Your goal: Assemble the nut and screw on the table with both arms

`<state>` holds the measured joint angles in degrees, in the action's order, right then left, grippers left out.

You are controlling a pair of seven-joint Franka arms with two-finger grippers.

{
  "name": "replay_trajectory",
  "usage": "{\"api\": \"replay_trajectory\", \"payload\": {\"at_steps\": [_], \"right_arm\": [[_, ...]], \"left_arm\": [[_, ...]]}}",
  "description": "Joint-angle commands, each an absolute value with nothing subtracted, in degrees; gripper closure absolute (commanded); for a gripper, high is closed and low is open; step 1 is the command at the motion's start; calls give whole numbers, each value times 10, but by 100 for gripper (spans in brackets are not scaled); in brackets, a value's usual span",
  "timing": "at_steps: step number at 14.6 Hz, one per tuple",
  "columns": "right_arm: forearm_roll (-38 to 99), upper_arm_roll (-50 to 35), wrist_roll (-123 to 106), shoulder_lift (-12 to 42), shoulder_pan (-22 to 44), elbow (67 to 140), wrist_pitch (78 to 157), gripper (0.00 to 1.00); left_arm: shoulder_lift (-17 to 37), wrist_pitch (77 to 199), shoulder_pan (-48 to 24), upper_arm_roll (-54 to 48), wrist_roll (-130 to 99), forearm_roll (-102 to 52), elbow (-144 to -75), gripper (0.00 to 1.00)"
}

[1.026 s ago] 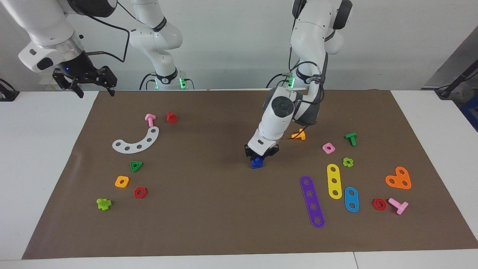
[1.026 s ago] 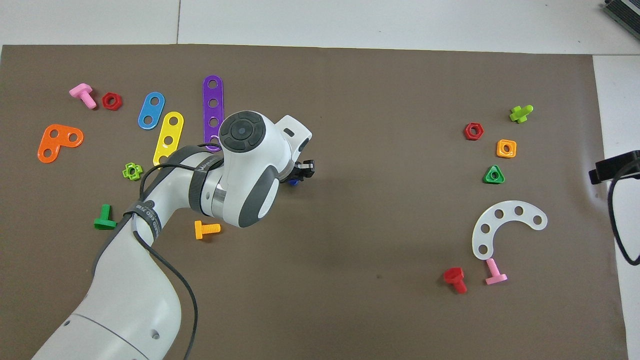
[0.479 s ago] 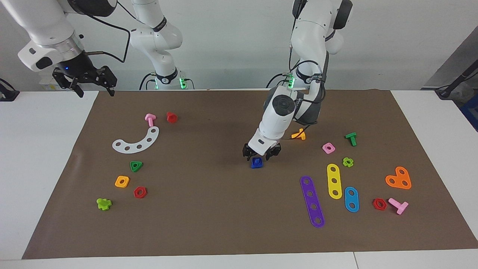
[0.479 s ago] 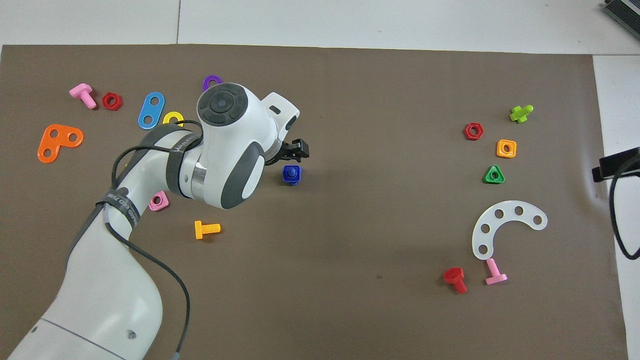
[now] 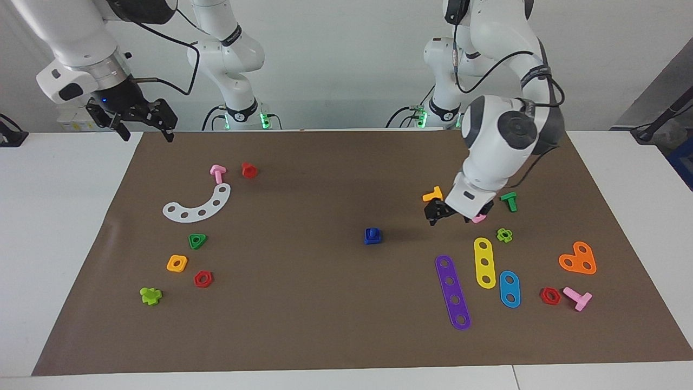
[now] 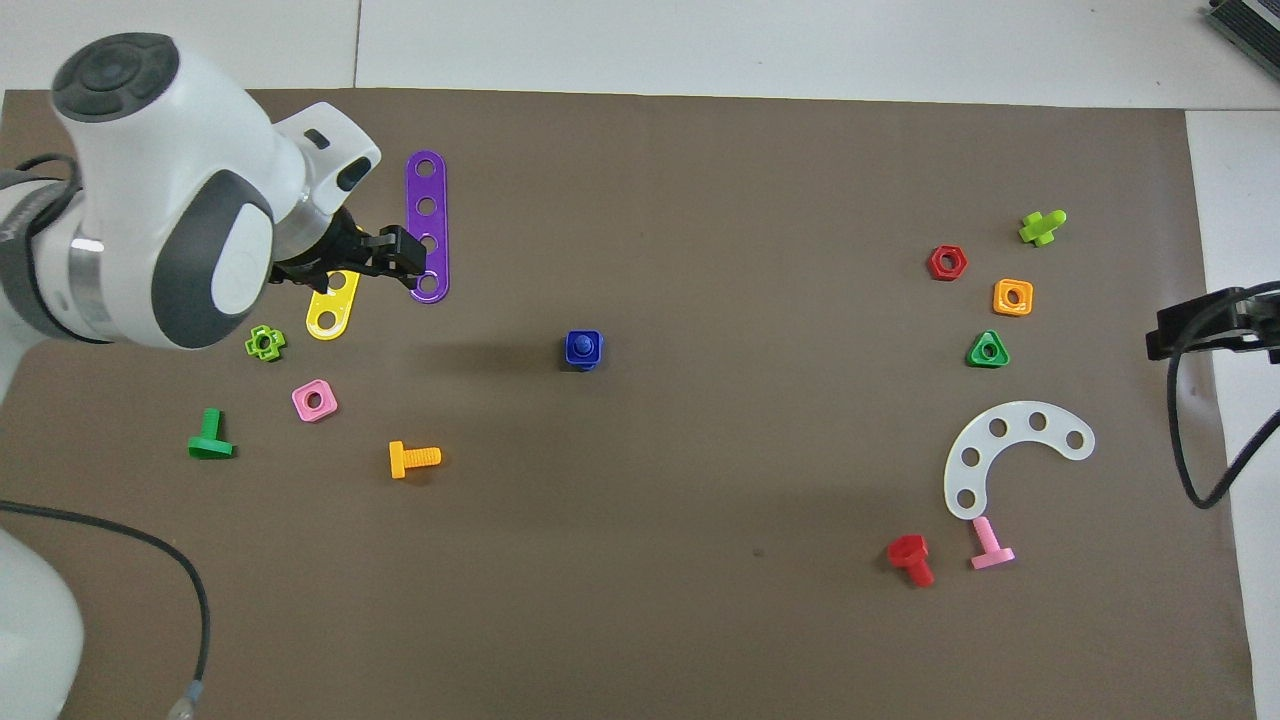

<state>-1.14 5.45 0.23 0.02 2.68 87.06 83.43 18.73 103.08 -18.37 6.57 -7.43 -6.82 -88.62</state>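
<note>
Dark-blue square nut [image 5: 372, 236] sits threaded on the matching screw [image 6: 585, 343], shaft pointing up, alone mid-mat on the brown-covered counter [image 5: 303, 325].

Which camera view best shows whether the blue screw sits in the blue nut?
The overhead view is best: it looks almost straight down on the nut, with the screw standing in its centre hole. The facing view shows the same pair from the side, the screw rising above the nut, with neither tool on it.

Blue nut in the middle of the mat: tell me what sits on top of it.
The blue nut lies flat on the mat with a blue screw standing in it. How deep the screw goes is hidden. No hand touches them.
</note>
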Motion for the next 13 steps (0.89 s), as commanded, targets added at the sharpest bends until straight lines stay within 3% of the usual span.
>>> {"api": "replay_trajectory", "payload": {"at_steps": [1, 5, 9, 13], "right_arm": [[-6, 54, 15, -16, 34, 892, 842, 0], [-6, 68, 15, -18, 51, 899, 842, 0], [-6, 74, 15, -25, 61, 909, 842, 0], [-6, 91, 14, -33, 80, 919, 845, 0]], "left_arm": [[135, 1027, -127, 63, 24, -57, -960, 0], [71, 999, -71, 63, 81, -12, -991, 1], [-11, 967, -70, 63, 37, -5, -991, 1], [-42, 926, -76, 62, 18, -4, -963, 0]]}}
